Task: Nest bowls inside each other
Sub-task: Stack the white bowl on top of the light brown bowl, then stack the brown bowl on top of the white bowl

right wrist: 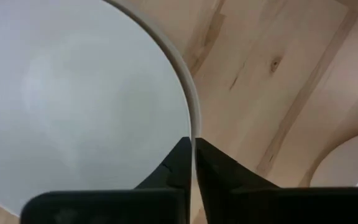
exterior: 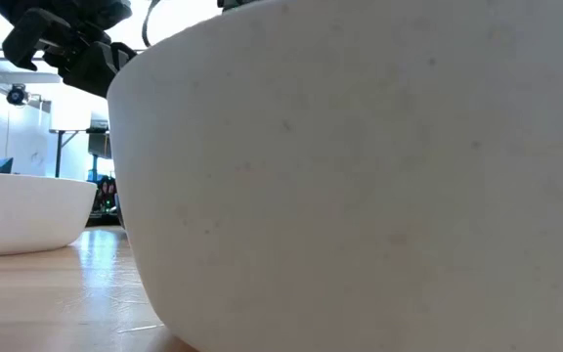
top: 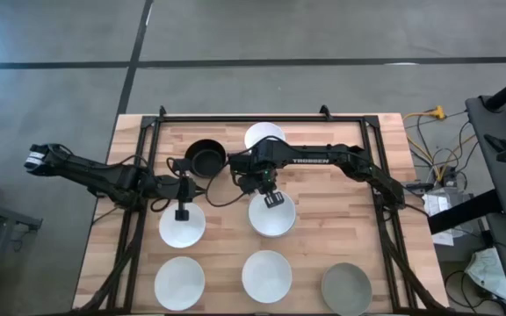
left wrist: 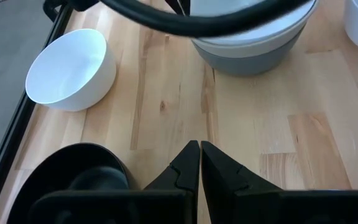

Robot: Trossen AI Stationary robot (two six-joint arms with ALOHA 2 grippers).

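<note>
My right gripper (top: pixel 275 200) is over the table's middle, shut on the rim of a white bowl (top: pixel 271 219). In the left wrist view that white bowl (left wrist: pixel 247 7) sits inside a grey bowl (left wrist: pixel 253 56). My left gripper (top: pixel 183 213) hangs shut and empty over the far rim of another white bowl (top: pixel 181 228); its own view shows the shut fingers (left wrist: pixel 200 149) over bare wood. A black bowl (top: pixel 205 159) and a white bowl (top: pixel 264 136) rest on their bases at the far side. My right gripper (right wrist: pixel 192 146) pinches the white bowl's rim (right wrist: pixel 188 118), one finger inside the bowl and one outside. It comes from above, pointing down, at the bowl's far edge. Whether the bowl is lifted off the grey one under it, I cannot tell.
Along the near edge stand two white bowls (top: pixel 179 281) (top: pixel 266 275) and a grey bowl (top: pixel 346 288). The near middle bowl (exterior: pixel 360 176) fills the low view. A black frame (top: pixel 262 118) borders the wooden table. Bare wood lies at the table's right side.
</note>
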